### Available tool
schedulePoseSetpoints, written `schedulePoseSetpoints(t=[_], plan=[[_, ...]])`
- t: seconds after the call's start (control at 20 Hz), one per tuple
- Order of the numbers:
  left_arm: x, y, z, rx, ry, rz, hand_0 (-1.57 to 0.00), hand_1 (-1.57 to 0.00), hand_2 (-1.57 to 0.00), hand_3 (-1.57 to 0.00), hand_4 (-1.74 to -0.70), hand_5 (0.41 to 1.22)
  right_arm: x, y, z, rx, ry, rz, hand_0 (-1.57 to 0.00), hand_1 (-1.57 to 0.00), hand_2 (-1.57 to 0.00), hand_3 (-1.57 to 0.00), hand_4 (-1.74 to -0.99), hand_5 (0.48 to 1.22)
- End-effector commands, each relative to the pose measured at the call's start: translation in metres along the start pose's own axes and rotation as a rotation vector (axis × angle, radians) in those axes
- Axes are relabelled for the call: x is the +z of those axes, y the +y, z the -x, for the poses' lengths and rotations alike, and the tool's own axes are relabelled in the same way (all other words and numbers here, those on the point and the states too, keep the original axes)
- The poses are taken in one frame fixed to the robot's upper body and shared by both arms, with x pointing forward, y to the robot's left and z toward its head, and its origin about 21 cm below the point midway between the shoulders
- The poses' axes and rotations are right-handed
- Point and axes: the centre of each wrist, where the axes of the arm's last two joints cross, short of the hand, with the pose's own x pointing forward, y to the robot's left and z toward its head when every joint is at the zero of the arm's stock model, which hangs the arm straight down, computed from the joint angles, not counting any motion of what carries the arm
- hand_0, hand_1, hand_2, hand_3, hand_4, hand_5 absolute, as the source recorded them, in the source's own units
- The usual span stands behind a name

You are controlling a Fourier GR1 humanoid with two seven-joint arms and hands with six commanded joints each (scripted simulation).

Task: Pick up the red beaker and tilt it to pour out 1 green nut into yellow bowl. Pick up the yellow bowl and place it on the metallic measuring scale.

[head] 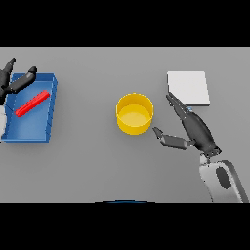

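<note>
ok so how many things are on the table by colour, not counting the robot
blue: 1, the rectangular blue tray
red: 1, the long red piece lying in that tray
yellow: 1, the round yellow bowl
white: 1, the flat white square pad
total: 4

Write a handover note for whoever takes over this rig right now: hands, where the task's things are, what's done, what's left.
Left hand: fingers relaxed, over the far left corner of the blue tray, holding nothing.
Right hand: open, between the yellow bowl and the metallic scale, touching neither.
Red beaker: lying on its side in the tray, not picked up.
Bowl: upright mid-table; no green nut visible inside.
Done: nothing visible.
Left: grasp the beaker, pour one nut into the bowl, then set the bowl on the scale.
</note>
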Motion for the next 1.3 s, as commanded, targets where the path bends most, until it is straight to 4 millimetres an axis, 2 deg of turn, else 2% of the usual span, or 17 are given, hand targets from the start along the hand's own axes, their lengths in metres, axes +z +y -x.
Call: schedulePoseSetpoints(t=[0.0, 0.1, 0.2, 0.35, 0.45, 0.55, 0.75, 0.85, 0.9, 1.05, 1.25], plan=[[0.001, 0.000, 0.001, -0.004, 0.000, 0.002, -0.01, -0.01, -0.01, -0.01, -0.80, 0.673, -0.003, -0.002, -0.002, 0.067, 0.001, -0.043, 0.00, 0.00, 0.00, 0.00, -1.128, 0.637], [0.002, -0.004, -0.004, 0.001, -0.001, 0.006, -0.01, -0.01, -0.01, -0.01, -0.81, 0.683, -0.019, -0.007, -0.008, 0.222, -0.054, -0.123, 0.00, 0.00, 0.00, 0.00, -1.137, 0.626], [0.003, -0.004, 0.000, 0.005, 0.012, 0.011, 0.00, 0.00, 0.00, 0.00, -0.81, 0.688, -0.031, -0.011, -0.013, 0.352, -0.089, -0.216, 0.00, 0.00, 0.00, 0.00, -1.150, 0.630], [0.003, -0.001, 0.000, 0.003, 0.010, 0.015, 0.00, 0.00, 0.00, 0.00, -0.81, 0.689, -0.051, -0.009, -0.025, 0.492, -0.184, -0.340, 0.00, 0.00, 0.00, 0.00, -1.162, 0.637], [0.003, 0.003, 0.000, 0.002, 0.007, 0.006, 0.00, 0.00, 0.00, 0.00, -0.81, 0.689, -0.063, -0.007, -0.025, 0.571, -0.198, -0.408, 0.00, 0.00, 0.00, 0.00, -1.164, 0.641], [0.004, 0.003, 0.005, -0.005, 0.012, 0.015, 0.00, 0.00, 0.00, 0.00, -0.81, 0.692, -0.071, -0.001, -0.024, 0.618, -0.226, -0.469, 0.00, 0.00, 0.00, 0.00, -1.156, 0.642], [0.003, 0.005, 0.002, 0.005, 0.006, 0.018, 0.00, 0.00, 0.00, 0.00, -0.81, 0.696, -0.091, 0.009, -0.025, 0.683, -0.247, -0.584, 0.00, 0.00, 0.00, 0.00, -1.157, 0.644], [0.003, 0.007, 0.004, 0.007, 0.016, 0.017, 0.00, 0.00, 0.00, 0.00, -0.81, 0.693, -0.095, 0.013, -0.027, 0.709, -0.253, -0.646, 0.00, 0.00, 0.00, 0.00, -1.157, 0.652], [0.003, 0.007, -0.002, 0.001, 0.013, 0.020, 0.00, 0.00, 0.00, 0.00, -0.81, 0.696, -0.097, 0.016, -0.026, 0.720, -0.248, -0.675, 0.00, 0.00, 0.00, 0.00, -1.161, 0.658], [0.004, 0.007, 0.004, -0.008, 0.009, 0.019, 0.00, 0.00, 0.00, 0.00, -0.81, 0.700, -0.108, 0.025, -0.029, 0.766, -0.232, -0.732, 0.00, 0.00, 0.00, 0.00, -1.164, 0.670], [0.003, 0.004, 0.002, -0.006, 0.006, 0.027, 0.00, 0.00, 0.00, 0.00, -0.80, 0.703, -0.120, 0.028, -0.030, 0.807, -0.192, -0.785, 0.00, 0.00, 0.00, 0.00, -1.181, 0.674]])
